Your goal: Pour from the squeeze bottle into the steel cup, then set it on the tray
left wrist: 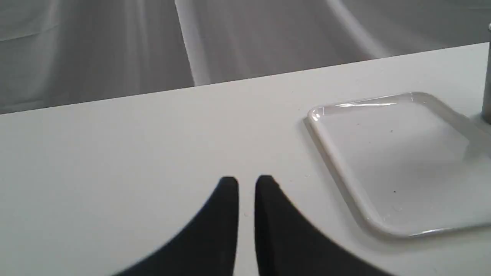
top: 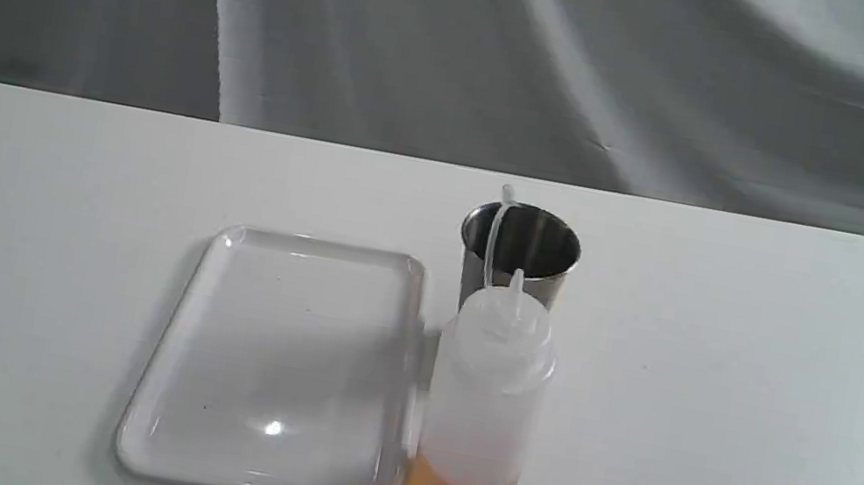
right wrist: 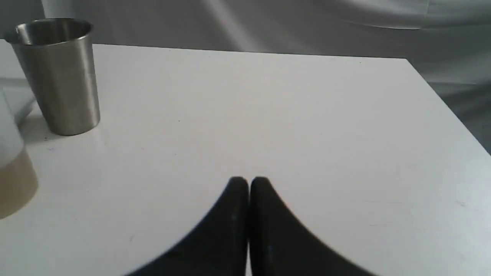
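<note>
1. Exterior view first: the squeeze bottle (top: 484, 412) stands upright on the table (top: 721, 418). It has a shallow band of amber liquid at its base, and its cap strap sticks up past the nozzle.
2. The steel cup (top: 538, 248) stands upright just behind the bottle. The tray (top: 290, 342) lies just beside the bottle on the left. I can't tell whether the bottle's wall touches the tray's rim.
3. No arm shows in that view. From the wrist cameras, the left gripper (left wrist: 247, 180) hangs over bare table well apart from the tray, with its jaws drawn in to a thin slit. The right gripper (right wrist: 249, 180) has its jaws pressed together, away from the cup and bottle. Neither holds anything.
4. I judge the task hasn't started, and reaching for the bottle is the step in hand.
5. The right arm looks like the better choice, since its camera already has the cup and a slice of the bottle at the frame's edge.
6. The next move calls for spreading the jaws wider than the bottle's body. I then come in from the open side, away from the tray.
7. I should close on the body only lightly, because a hard clamp on soft plastic could spurt liquid early.
8. The lift must also clear the cup close behind.
</note>
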Motion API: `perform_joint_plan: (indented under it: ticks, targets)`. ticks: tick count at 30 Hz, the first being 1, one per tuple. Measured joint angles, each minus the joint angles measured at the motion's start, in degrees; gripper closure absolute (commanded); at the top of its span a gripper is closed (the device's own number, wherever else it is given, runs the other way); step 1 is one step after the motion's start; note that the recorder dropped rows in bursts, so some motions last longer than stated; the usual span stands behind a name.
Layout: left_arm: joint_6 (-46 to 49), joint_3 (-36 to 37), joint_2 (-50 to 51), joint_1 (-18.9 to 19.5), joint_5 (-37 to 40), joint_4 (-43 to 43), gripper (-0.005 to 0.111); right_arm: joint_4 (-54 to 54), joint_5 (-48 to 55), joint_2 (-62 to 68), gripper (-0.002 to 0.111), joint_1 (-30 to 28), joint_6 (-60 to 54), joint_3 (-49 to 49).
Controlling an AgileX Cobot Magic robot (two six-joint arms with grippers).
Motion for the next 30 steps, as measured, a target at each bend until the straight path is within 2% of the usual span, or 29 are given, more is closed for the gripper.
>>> perform_joint_plan:
  ticks: [22, 30]
  targets:
    - [0.0, 0.0, 0.0, 0.0, 0.0, 0.0, 0.098, 0.0, 1.91, 0.0, 0.108, 0.0, 0.0, -0.29]
    - [0.0, 0.0, 0.0, 0.0, 0.0, 0.0, 0.098, 0.0, 5.38, 1.74, 0.108, 0.0, 0.0, -9.1]
